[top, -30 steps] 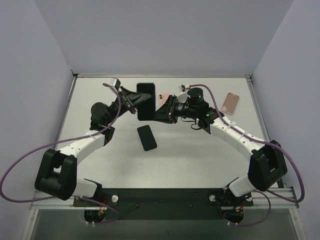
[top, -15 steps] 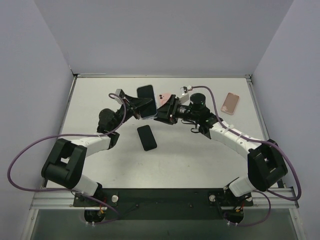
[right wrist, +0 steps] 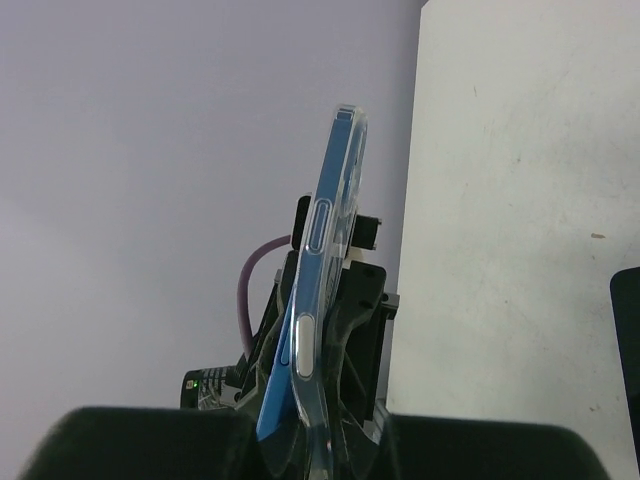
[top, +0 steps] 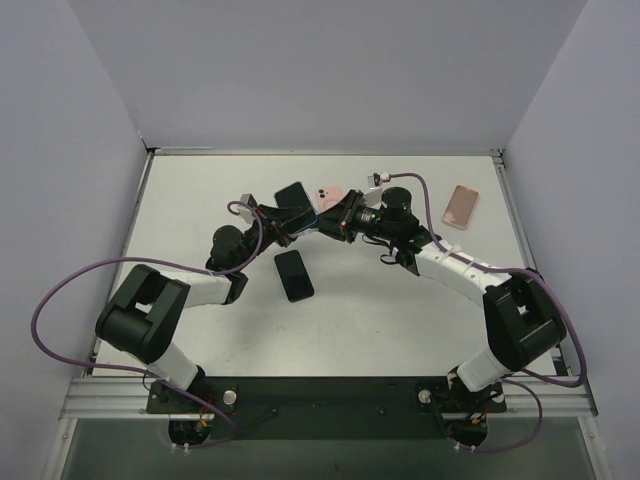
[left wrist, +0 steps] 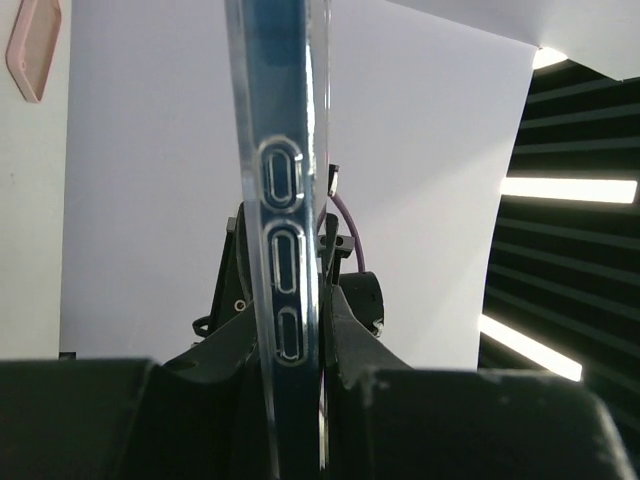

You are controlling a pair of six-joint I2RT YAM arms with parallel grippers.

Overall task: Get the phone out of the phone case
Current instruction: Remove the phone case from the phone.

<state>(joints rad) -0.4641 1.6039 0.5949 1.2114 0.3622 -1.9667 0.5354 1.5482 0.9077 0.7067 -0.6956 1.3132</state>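
Note:
A blue phone [top: 292,195] in a clear phone case [right wrist: 328,215] is held up off the table between my two grippers, near the back middle. My left gripper [top: 287,214] grips it from the left; in the left wrist view the cased edge [left wrist: 285,250] stands upright between the fingers [left wrist: 355,340]. My right gripper [top: 338,215] is shut on it from the right. In the right wrist view the clear case bends away from the blue phone body [right wrist: 275,400] near the jaws.
A second black phone [top: 293,275] lies flat on the table below the grippers, its edge also in the right wrist view [right wrist: 628,340]. A pink phone [top: 330,193] lies behind the right gripper. A pink case [top: 461,207] rests at the right.
Both arms have shifted and rotated, and the held phone has moved a little toward the front. The left arm has swung right. The left jaws have closed in on the phone.

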